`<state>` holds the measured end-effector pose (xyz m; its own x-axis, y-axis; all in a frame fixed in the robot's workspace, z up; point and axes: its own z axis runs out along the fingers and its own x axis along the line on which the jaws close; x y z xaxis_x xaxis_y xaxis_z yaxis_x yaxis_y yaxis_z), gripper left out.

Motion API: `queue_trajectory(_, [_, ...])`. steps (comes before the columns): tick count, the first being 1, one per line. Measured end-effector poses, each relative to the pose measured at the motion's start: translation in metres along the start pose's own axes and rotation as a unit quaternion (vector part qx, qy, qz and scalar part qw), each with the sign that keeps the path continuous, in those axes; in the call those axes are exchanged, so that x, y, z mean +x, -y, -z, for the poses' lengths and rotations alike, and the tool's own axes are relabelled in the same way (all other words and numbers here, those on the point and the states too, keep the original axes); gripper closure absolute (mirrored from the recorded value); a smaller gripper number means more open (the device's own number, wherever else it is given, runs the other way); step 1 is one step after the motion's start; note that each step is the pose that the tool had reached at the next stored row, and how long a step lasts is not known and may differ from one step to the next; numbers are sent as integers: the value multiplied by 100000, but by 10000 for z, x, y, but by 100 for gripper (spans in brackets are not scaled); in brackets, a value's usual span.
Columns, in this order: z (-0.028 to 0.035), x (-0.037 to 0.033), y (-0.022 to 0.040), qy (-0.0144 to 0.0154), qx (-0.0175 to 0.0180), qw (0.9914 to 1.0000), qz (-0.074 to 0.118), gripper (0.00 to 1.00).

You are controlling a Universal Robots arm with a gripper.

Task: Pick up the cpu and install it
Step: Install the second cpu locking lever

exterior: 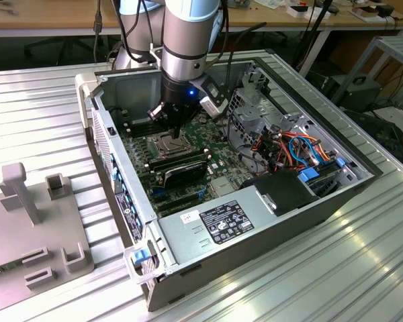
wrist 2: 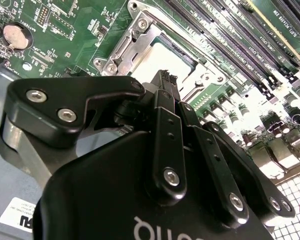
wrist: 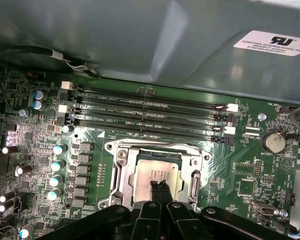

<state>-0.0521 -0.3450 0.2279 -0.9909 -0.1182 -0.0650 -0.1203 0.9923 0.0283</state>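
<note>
Silver cpu flat in socket, squarish (no clear long axis), partly hidden behind narrow-closed hand.

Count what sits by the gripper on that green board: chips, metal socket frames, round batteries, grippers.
CPU: 1
Metal socket frame: 1
Coin battery: 1
Gripper: 1
Total: 4

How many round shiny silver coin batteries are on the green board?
1: the round silver coin battery sits on the green circuit board, off to one side of the metal socket frame. Others could be hidden elsewhere.
</note>
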Motion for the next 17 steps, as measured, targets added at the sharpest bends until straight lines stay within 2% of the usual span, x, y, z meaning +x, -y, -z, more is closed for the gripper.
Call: queue_trajectory(17, [14,16,134,-3,4,100000,5,89])
